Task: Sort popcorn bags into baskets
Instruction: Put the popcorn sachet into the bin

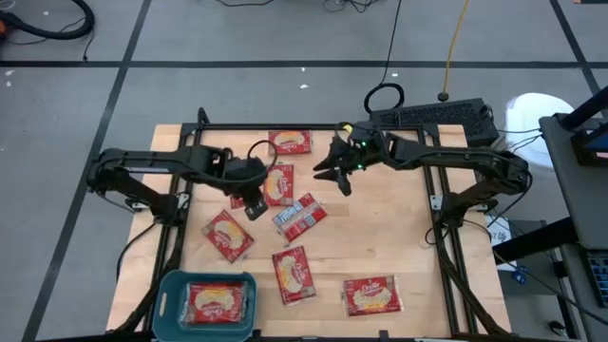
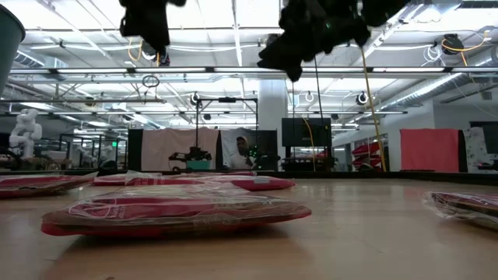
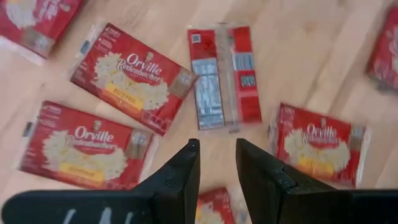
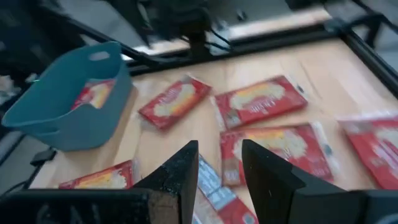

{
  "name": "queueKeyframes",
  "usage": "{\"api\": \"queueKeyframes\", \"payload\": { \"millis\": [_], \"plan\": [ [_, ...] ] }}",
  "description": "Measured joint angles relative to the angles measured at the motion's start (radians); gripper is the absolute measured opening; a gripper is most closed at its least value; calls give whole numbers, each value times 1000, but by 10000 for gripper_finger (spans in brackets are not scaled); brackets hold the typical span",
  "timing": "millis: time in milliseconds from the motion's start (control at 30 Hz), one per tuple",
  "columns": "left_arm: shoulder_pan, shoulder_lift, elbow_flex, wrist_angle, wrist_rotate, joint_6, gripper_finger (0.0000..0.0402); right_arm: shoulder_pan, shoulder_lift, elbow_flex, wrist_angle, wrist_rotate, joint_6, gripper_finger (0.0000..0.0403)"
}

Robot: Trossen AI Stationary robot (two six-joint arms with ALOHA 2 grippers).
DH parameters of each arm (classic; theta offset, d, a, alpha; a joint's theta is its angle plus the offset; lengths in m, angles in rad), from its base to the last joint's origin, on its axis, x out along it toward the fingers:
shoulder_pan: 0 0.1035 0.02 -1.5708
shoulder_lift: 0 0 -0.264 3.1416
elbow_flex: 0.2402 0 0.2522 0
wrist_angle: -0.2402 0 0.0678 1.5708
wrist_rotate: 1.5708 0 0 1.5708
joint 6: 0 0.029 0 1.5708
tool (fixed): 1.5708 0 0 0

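Several red popcorn bags lie flat on the wooden table [image 1: 399, 228]. One bag [image 1: 300, 217] lies with its blue-white side up, also in the left wrist view [image 3: 221, 78]. The teal basket [image 1: 204, 304] stands at the near left corner with one bag [image 1: 217, 302] inside. My left gripper [image 1: 255, 209] hangs open, high over the bags left of the middle, with nothing between its fingers [image 3: 216, 146]. My right gripper [image 1: 337, 180] hangs open over the far middle of the table, also holding nothing [image 4: 219, 149], and looks toward the basket [image 4: 74, 99].
Dark frame rails [image 1: 446, 237] run along the table's left and right sides. A keyboard [image 1: 432, 119] lies behind the far right corner. Bare wood shows on the table's right half [image 1: 389, 209].
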Motion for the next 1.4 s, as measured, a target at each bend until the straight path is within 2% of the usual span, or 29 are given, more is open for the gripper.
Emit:
{"api": "queueKeyframes", "payload": {
  "millis": [100, 200, 400, 633, 767, 1100, 1400],
  "plan": [
    [19, -2, -45, 13, 11, -53, 106, -8, 0, -125, 205, -47, 50, 119],
    [23, -2, -74, 56, 13, -121, 106, 10, 0, -195, 265, -58, 120, 119],
    [14, -2, -84, 58, 10, -229, 106, 117, 8, -210, 246, -18, 59, 127],
    [-15, 8, -85, 68, -51, -290, 106, 181, 121, -209, 256, 125, 0, 205],
    [-19, 15, -85, 99, -88, -257, 106, 180, 227, -193, 255, 132, -38, 240],
    [-17, 34, -113, 92, -87, -215, 106, 181, 381, -142, 287, 182, -97, 234],
    [-48, 33, -225, 210, -75, -298, 106, 181, 382, -141, 81, 177, -53, 234]
  ]
}}
